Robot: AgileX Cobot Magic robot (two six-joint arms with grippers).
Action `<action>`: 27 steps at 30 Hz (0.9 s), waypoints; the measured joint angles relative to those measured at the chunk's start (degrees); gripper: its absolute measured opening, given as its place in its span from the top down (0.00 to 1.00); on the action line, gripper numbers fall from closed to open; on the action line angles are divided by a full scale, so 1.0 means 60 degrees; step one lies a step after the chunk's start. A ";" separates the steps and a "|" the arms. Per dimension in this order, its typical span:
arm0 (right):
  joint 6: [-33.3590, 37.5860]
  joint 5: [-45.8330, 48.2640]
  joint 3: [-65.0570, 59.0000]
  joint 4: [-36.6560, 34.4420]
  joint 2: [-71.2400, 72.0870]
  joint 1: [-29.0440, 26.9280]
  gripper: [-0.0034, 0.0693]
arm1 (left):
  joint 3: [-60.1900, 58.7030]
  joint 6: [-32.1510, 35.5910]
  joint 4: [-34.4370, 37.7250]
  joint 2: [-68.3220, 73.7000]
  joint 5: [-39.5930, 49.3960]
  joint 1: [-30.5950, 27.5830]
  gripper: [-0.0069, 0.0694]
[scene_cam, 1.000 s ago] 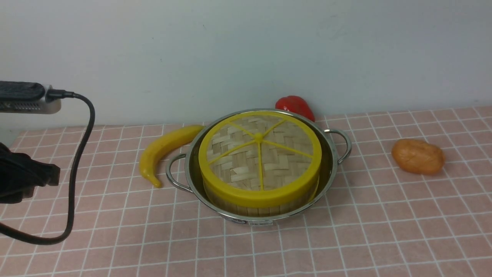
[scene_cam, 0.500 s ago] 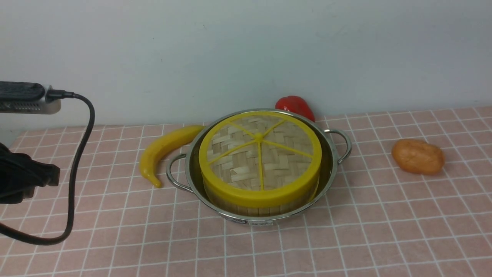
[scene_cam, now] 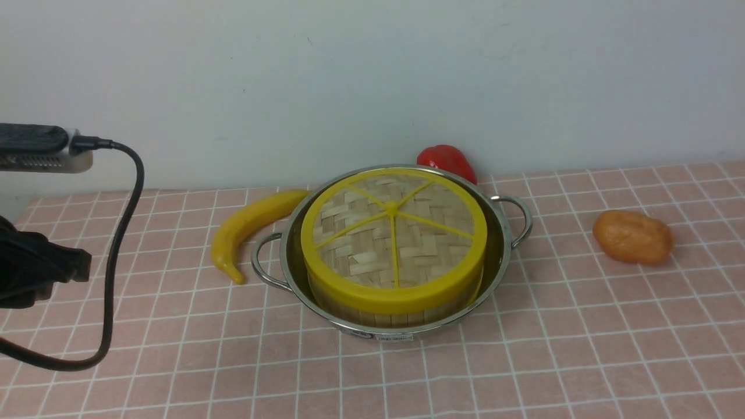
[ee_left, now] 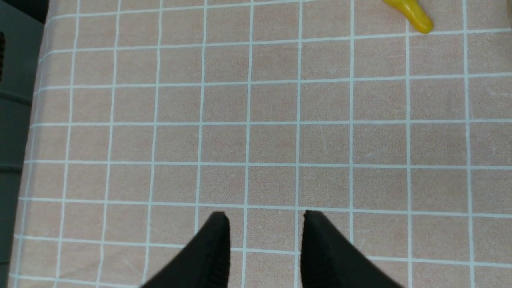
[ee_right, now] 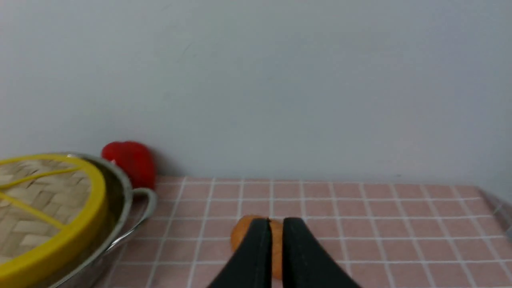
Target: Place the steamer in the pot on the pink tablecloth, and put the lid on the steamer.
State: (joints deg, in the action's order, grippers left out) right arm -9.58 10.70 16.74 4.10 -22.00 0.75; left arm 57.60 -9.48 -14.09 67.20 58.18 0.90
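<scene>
Since the lid (scene_cam: 391,230) is seated on the steamer (scene_cam: 396,319) and the steamer is set down inside the pot (scene_cam: 285,250), the task can be judged complete. The pot is stood toward the far edge of the pink tablecloth (scene_cam: 221,366), with the banana (scene_cam: 247,230) beside its left handle, the red pepper (scene_cam: 445,160) just behind it and the potato (scene_cam: 633,237) well apart, toward the right edge.

Nothing is gripped by the left gripper (ee_left: 266,218); its fingers are parted over bare cloth, near the left edge. The right gripper (ee_right: 277,224) is also unloaded, its fingers held a little apart, with the potato seen beyond them.

Should the lid have to be reseated, it would best be taken by the centre knob (scene_cam: 392,207) or pinched at the thick yellow rim. It is likely light and fairly stiff, though the woven strips might give if pressed. The steamer is probably light too, and would be better lifted level from both sides, in the narrow gap inside the pot wall. The steel is likely slippery, so the pot should be taken by its two loop handles.
</scene>
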 joint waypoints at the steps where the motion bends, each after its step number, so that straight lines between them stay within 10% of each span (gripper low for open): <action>1: -0.0002 -0.0430 -0.0526 0.0087 0.0530 -0.0153 0.85 | 0.0000 0.0000 0.0000 0.0000 0.0000 0.0000 0.59; 27: -0.1044 0.1433 -0.2879 -0.0683 0.3626 -0.0329 0.74 | 0.0000 0.0021 0.0000 0.0000 0.0000 0.0000 0.59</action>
State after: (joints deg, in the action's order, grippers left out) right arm -15.84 19.30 -0.53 0.00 -0.25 -1.22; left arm 57.60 -9.36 -14.09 67.20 58.18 0.90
